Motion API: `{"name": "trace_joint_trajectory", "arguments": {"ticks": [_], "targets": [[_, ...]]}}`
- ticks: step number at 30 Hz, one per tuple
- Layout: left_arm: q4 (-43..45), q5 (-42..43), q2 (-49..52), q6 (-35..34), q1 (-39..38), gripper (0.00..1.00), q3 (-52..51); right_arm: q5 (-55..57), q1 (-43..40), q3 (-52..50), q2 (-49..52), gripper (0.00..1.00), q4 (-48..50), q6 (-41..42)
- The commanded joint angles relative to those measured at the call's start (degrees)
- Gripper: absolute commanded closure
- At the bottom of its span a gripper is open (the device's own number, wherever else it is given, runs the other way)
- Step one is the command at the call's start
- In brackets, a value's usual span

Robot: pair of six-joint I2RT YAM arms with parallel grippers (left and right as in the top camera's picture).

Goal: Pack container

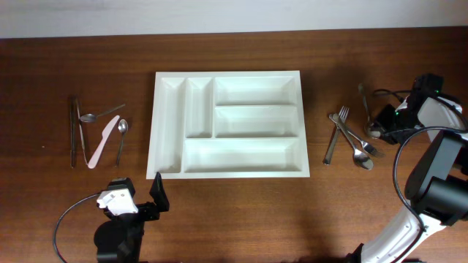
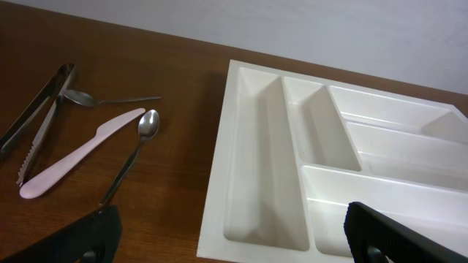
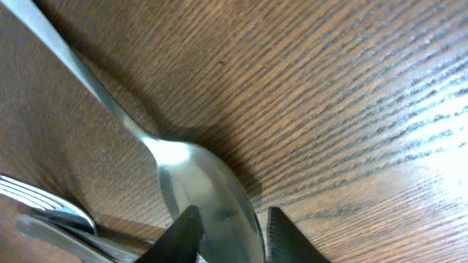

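Observation:
The white five-compartment container (image 1: 227, 75) lies in the middle of the table, all compartments empty; its near-left corner shows at the bottom of the left wrist view (image 2: 216, 183). My left gripper (image 1: 148, 204) is open and empty, just off the container's front-left corner, and its fingers frame that corner in the left wrist view (image 2: 234, 230). My right gripper (image 1: 379, 130) is low on the table at the far right. Its fingers (image 3: 232, 226) close around the bowl of a steel spoon (image 3: 190, 175) whose handle (image 1: 363, 102) runs toward the back.
Left of the container lie steel tongs (image 1: 74, 131), a spoon (image 1: 102, 113), a pink plastic knife (image 1: 102, 140) and a second spoon (image 1: 121, 139). Right of it lie a fork (image 1: 336, 135) and crossed utensils (image 1: 358, 150), next to my right gripper.

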Motion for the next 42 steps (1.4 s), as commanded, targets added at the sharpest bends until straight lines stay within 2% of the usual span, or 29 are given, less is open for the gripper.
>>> {"name": "trace_joint_trajectory", "arguments": {"ticks": [1, 5, 17, 32, 42], "targets": [[0.0, 0.0, -0.3, 0.9, 0.2, 0.01, -0.2, -0.6, -0.1, -0.4, 0.7, 0.81, 0.2, -0.1], [0.0, 0.0, -0.3, 0.9, 0.2, 0.01, -0.2, -0.6, -0.1, -0.4, 0.7, 0.96, 0.5, -0.1], [0.0, 0.0, -0.3, 0.9, 0.2, 0.01, -0.2, -0.6, -0.2, 0.0, 0.7, 0.96, 1.3, -0.3], [0.0, 0.0, -0.3, 0.9, 0.2, 0.01, -0.2, -4.0, 3.4, 7.0, -3.1, 0.96, -0.7, -9.8], [0.0, 0.0, -0.3, 0.9, 0.2, 0.01, -0.2, -3.3, 4.3, 8.1, -3.1, 0.96, -1.2, -9.9]]}}
